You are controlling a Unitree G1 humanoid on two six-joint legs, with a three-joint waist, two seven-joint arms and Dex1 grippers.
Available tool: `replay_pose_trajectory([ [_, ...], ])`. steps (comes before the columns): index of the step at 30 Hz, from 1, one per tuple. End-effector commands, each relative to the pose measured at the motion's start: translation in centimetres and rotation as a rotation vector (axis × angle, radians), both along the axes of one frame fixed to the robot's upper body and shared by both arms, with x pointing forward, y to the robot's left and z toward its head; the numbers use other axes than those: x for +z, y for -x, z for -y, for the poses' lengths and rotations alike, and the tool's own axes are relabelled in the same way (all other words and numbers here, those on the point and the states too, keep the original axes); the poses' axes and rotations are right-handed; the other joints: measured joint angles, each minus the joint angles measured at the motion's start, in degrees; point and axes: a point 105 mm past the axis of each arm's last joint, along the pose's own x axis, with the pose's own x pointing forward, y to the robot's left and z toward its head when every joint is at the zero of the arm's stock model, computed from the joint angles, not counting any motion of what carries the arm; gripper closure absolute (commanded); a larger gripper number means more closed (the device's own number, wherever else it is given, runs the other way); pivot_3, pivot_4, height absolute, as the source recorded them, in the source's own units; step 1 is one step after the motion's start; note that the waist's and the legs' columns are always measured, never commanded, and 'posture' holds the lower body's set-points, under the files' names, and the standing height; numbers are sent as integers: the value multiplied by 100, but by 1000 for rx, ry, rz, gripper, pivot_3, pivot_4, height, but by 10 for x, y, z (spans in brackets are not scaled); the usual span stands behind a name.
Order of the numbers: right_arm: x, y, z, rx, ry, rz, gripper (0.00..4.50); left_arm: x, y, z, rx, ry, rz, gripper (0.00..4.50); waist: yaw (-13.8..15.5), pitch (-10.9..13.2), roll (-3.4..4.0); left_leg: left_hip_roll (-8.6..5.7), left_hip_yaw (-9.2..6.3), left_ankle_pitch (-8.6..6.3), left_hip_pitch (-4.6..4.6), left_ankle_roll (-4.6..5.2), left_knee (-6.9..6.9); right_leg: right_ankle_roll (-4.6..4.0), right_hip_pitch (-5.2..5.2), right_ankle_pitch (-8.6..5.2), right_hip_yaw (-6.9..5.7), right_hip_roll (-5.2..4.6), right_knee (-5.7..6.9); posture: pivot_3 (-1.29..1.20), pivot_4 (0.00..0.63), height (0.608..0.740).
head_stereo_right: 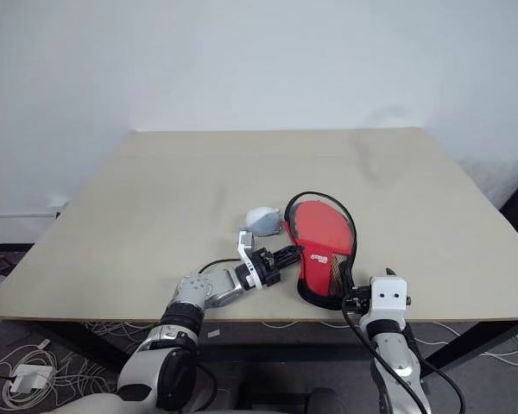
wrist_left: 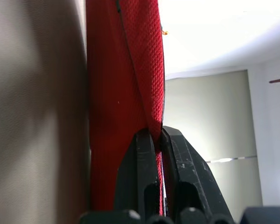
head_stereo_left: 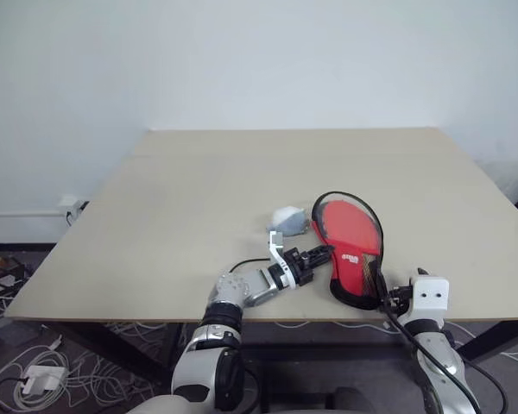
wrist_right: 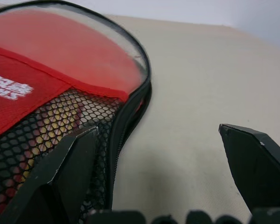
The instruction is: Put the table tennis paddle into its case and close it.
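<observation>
The paddle case (head_stereo_left: pixel 354 250) lies near the table's (head_stereo_left: pixel 173 216) front edge, right of centre. The left gripper (head_stereo_left: pixel 318 257) pinches its red fabric edge, while the right gripper (wrist_right: pixel 161 154) stands spread wide at its mesh end.

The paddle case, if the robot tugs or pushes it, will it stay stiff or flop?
The case is fabric and mesh, so its edge probably bends where the shut left gripper pinches it. The flat middle likely stays stiffer. Pushed, it would probably slide, not roll.

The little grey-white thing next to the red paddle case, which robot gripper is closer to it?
Left. The left gripper sits just below the grey-white object, pinching the case. The right gripper waits open at the case's near end.
</observation>
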Motion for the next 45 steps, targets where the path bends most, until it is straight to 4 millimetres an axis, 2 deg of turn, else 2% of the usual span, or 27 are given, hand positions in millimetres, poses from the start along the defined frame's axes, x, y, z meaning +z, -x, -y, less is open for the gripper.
replay_pose_trajectory([
  [1,170,-123,28,38,-642,405,0,59,77,-105,-722,-568,167,4420,-37,-3,-16,0,1,0,0,0,1,-1,1,0,0,-1,0,0,0,740],
  [5,167,-125,25,45,-644,385,0,58,79,-106,-720,-553,163,4420,-53,-5,-21,4,1,0,5,0,0,-4,0,3,-1,0,3,0,0,740],
  [11,173,-125,24,58,-653,399,0,58,81,-109,-725,-542,158,4420,-75,-5,-23,7,1,0,15,0,0,-4,0,3,0,2,5,0,0,740],
  [22,182,-126,34,52,-697,429,0,60,87,-114,-744,-525,151,4420,-171,-6,-23,7,0,0,17,0,-1,-4,2,3,0,2,5,0,0,740],
  [23,183,-125,36,49,-703,437,0,59,87,-115,-742,-526,147,4420,-166,-24,34,7,1,0,17,0,-1,-4,2,3,1,2,5,0,0,740],
  [31,191,-124,55,-16,-740,500,0,56,86,-119,-744,-551,129,4420,-170,-16,120,8,7,0,27,1,-10,-4,9,2,7,-1,-2,0,0,740],
  [40,179,-122,88,-216,-762,520,0,57,85,-118,-752,-558,139,4420,-171,-17,124,7,5,0,31,0,-14,-3,9,1,8,0,-3,0,0,740],
  [42,179,-121,88,-214,-761,520,0,56,86,-118,-754,-559,137,4420,-171,-17,124,7,5,-1,31,0,-14,-3,9,1,8,0,-3,0,0,740],
  [45,179,-122,78,-152,-779,504,0,57,86,-118,-758,-556,143,4420,-169,-17,124,7,5,-1,31,0,-14,-3,9,1,8,0,-3,0,0,740],
])
